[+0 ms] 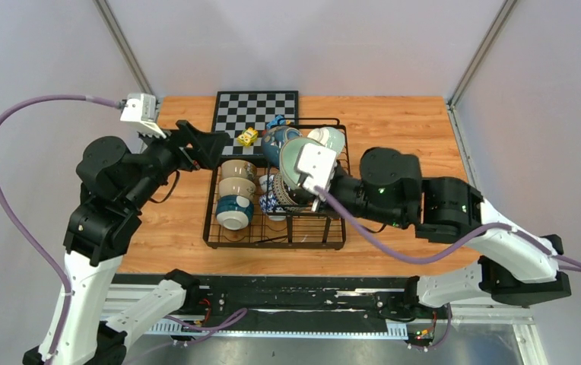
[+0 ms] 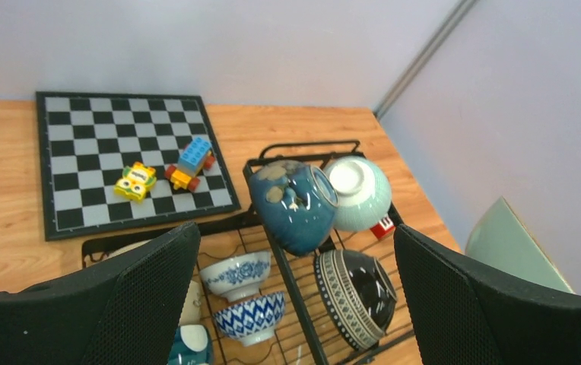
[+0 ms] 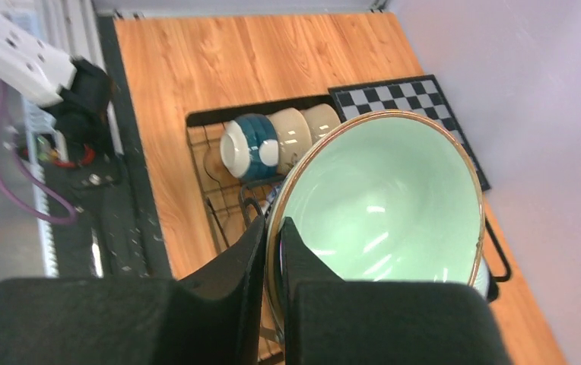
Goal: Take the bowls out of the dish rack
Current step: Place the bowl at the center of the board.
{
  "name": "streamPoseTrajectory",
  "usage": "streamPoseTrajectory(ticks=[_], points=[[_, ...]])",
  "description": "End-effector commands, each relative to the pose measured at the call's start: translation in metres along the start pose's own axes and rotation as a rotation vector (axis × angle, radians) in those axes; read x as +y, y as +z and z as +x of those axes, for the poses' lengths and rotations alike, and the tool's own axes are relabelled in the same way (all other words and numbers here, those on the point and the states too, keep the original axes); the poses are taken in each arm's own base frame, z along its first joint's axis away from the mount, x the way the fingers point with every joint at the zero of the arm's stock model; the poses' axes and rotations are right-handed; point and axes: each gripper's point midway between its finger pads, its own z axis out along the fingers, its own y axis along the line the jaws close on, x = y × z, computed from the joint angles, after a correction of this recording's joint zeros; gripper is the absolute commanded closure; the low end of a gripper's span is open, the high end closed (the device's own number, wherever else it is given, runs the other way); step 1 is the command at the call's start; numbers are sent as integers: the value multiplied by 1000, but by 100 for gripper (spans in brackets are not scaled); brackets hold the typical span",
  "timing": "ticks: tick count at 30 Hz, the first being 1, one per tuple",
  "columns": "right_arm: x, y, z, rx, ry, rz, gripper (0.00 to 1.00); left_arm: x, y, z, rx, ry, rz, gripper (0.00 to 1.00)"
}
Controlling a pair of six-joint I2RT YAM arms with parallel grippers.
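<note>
The wooden worktop (image 1: 394, 122) carries the black wire rack (image 1: 275, 245) at its middle, nearer the near edge. A chessboard (image 1: 257, 106) lies at the far edge, just beyond the rack's far left corner.

The left pincer (image 2: 295, 230) hangs over that corner, jaws wide apart and holding nothing. The right pincer (image 3: 273, 236) is clamped on the rim of a mint bowl (image 3: 382, 205), held tilted on edge over the rack's middle.

In the rack, three bowls (image 1: 236, 190) lie in a row along the left side. A teal bowl (image 2: 291, 201) and a pale green bowl (image 2: 360, 190) touch at the far end. A dark patterned bowl (image 2: 356, 296) and two blue-and-white bowls (image 2: 242, 293) sit nearer.

Two toy blocks (image 2: 162, 173) rest on the chessboard.
</note>
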Motion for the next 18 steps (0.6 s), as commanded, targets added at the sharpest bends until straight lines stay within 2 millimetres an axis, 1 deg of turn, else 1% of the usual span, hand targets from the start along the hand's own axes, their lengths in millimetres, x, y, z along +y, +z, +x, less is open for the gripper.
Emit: streamPoseTrajectory(ticks=[1,5,7,9,11,13,16,18], points=[[-19,-12,-12,7,-244,156,100,-14,-2,22,82,61,112,0],[-8,-10,-7,46,-408,186,100,-13,-9,26,75,70,121,0],[-1,-11,-3,62,-483,185,100,-17,-15,26,62,73,150,0],[7,-11,2,79,-553,173,100,-27,-21,28,72,58,203,0],[18,-10,12,110,-632,149,100,-35,-23,32,87,22,247,0],[29,-7,26,156,-686,113,100,-44,-26,36,109,2,296,0],[39,-3,45,216,-720,76,100,-48,-28,36,120,-16,315,0],[43,-1,51,232,-716,55,100,-48,-30,34,118,-5,310,0]])
